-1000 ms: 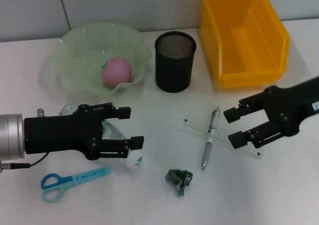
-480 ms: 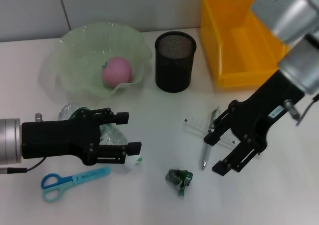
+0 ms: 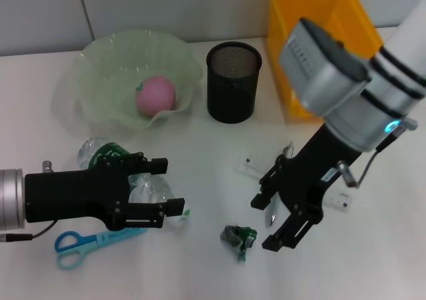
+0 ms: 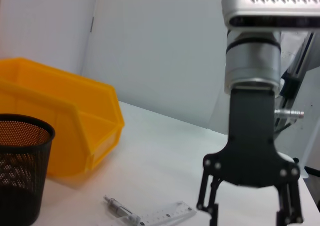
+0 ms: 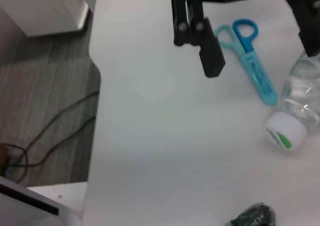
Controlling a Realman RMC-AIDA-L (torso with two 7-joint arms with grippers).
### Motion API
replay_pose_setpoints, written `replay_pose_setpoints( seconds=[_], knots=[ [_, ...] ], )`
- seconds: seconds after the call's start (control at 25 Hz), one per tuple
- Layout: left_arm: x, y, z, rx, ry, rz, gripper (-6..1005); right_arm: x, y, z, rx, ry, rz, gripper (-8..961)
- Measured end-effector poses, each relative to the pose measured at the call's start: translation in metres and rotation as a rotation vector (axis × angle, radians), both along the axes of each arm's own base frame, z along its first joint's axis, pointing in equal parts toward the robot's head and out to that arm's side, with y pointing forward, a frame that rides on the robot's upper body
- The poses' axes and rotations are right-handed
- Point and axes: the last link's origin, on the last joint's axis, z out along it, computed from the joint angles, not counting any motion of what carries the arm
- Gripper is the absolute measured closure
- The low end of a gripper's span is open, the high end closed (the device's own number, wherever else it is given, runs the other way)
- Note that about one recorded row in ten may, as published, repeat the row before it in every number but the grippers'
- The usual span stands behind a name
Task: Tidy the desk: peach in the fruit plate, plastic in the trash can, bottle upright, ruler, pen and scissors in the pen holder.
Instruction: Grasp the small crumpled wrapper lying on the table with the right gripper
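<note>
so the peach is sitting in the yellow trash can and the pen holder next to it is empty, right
Not quite. The head view shows the peach in the pale green fruit plate, not in the yellow trash can, which shows nothing inside it. The black pen holder between them does look empty.

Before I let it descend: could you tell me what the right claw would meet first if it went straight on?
Probably the crumpled green plastic beside the right claw, or bare desk; depth is unclear.

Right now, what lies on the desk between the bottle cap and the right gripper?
In the head view, only the crumpled green plastic lies between the bottle cap and the right gripper; otherwise bare desk.
</note>
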Motion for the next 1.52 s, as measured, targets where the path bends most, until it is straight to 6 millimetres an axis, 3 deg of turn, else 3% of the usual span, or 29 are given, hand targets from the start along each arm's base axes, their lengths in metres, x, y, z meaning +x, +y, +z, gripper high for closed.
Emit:
replay_pose_setpoints(
  seconds=[0.4,1.12,1.52],
  knots=[
    [-0.006,-0.007,-0.001,-0.01,0.001,0.017,154,0.013,0.003,-0.022,0.037,0.004,0.04,201],
    [-0.011,-0.01,0.001,0.011,-0.001,0.014,154,0.018,-0.001,-0.052,0.029,0.029,0.096,202],
    [-0.01,-0.01,0.002,0.01,-0.006,0.01,154,0.02,-0.001,-0.058,0.031,0.029,0.107,201]
  ],
)
